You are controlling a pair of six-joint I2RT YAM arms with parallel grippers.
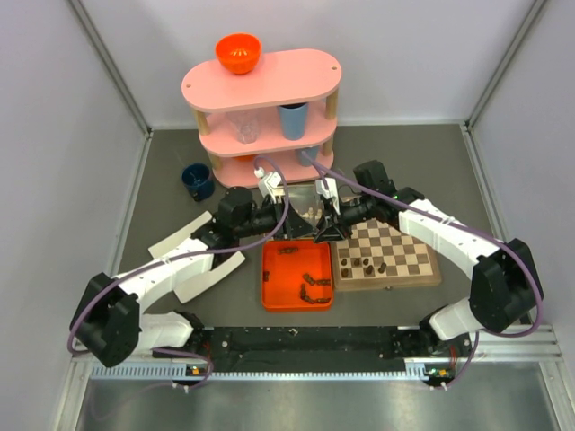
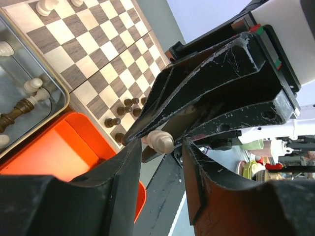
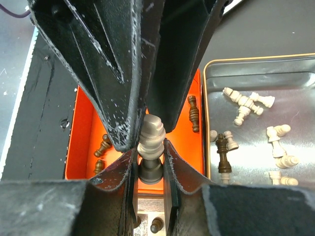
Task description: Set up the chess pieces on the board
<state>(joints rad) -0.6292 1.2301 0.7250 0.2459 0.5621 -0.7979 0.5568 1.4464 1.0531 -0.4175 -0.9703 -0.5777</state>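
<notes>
My two grippers meet tip to tip above the far edge of the orange tray (image 1: 268,301). My right gripper (image 3: 150,147) is shut on a pale cream chess piece (image 3: 151,133), held by its lower stem. My left gripper (image 2: 161,147) is open, its fingers (image 3: 113,73) on either side of the piece's head; the piece (image 2: 158,141) sits just past its tips. The board (image 1: 433,277) lies right of the tray, with several dark pieces (image 1: 364,266) along its near left edge, also in the left wrist view (image 2: 125,105). Dark pieces (image 3: 103,145) lie in the tray.
A silver tin (image 3: 295,93) behind the tray holds several cream pieces and a dark one (image 3: 223,153). A pink three-tier shelf (image 1: 296,85) at the back carries an orange bowl (image 1: 238,52), a blue cup and a glass. A dark blue mug (image 1: 197,180) and white flat strips (image 1: 180,238) lie left.
</notes>
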